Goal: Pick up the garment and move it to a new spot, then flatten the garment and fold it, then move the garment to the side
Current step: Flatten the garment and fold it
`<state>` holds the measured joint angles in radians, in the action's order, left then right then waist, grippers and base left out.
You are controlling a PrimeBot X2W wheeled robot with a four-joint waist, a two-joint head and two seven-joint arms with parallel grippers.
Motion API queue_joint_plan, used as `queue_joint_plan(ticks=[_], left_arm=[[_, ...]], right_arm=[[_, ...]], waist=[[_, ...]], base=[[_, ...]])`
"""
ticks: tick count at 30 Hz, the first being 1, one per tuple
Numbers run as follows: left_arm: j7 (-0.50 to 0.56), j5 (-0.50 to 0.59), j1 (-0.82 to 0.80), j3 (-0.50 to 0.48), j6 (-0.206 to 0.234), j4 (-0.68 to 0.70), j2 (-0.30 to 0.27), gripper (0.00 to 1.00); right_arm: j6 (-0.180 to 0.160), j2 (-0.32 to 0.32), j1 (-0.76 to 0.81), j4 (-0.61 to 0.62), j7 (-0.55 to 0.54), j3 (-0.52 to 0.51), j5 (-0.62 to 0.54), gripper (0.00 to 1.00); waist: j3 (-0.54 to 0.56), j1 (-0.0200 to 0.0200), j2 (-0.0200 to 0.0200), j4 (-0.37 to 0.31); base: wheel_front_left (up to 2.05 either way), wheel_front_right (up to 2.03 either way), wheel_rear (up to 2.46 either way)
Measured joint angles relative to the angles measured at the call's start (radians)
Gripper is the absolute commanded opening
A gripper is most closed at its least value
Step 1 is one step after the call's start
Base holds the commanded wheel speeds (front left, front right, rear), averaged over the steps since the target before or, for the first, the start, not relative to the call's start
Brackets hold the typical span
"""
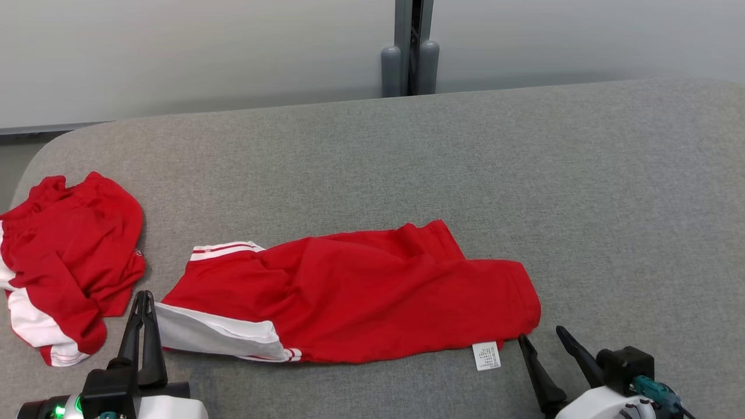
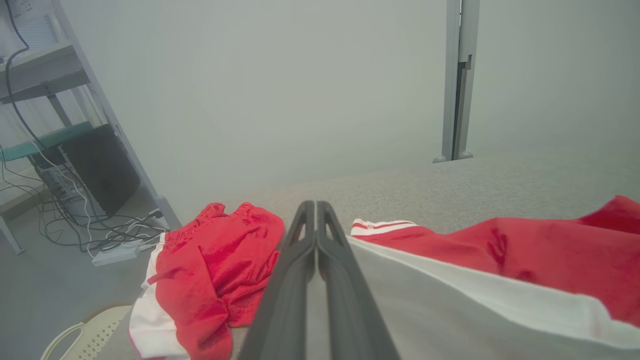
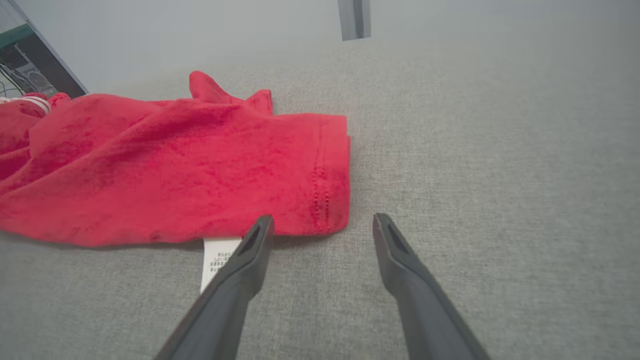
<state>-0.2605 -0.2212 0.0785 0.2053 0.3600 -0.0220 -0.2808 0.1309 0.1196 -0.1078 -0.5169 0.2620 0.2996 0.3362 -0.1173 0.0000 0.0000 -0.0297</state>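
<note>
1. Head view: red shirt lies long-ways, left to right, on the grey table [image 1: 582,174], between my grippers.
2. Left gripper [image 1: 143,298] clenched on the white corner, just beside the white-banded end.
3. Right gripper [image 1: 540,333] spread wide, just beside the opposite end.

care label [image 1: 486,355] print unreadable, crumpled garment [image 1: 70,256] edge-cropped
</note>
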Motion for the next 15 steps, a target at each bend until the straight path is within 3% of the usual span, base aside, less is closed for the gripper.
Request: queue_joint_plan(ticks=[10, 12, 15], left_arm=[[-0.001, 0.000, 0.014, -0.012, -0.007, 0.011, -0.001, 0.00], [-0.001, 0.001, 0.014, -0.012, -0.009, 0.012, -0.002, 0.00], [-0.001, 0.002, 0.015, -0.015, -0.012, 0.015, -0.009, 0.00]], right_arm=[[0.000, -0.019, -0.080, -0.144, 0.000, 0.039, 0.028, 1.00], [0.000, -0.019, -0.094, -0.161, 0.000, 0.056, 0.029, 0.47], [0.000, -0.020, -0.103, -0.165, 0.000, 0.058, 0.034, 0.20]], waist=[[0.003, 0.0000, 0.0000, 0.016], [0.004, 0.0000, 0.0000, 0.019], [0.006, 0.0000, 0.0000, 0.021]], base=[[0.00, 0.00, 0.00], [0.00, 0.00, 0.00], [0.00, 0.00, 0.00]])
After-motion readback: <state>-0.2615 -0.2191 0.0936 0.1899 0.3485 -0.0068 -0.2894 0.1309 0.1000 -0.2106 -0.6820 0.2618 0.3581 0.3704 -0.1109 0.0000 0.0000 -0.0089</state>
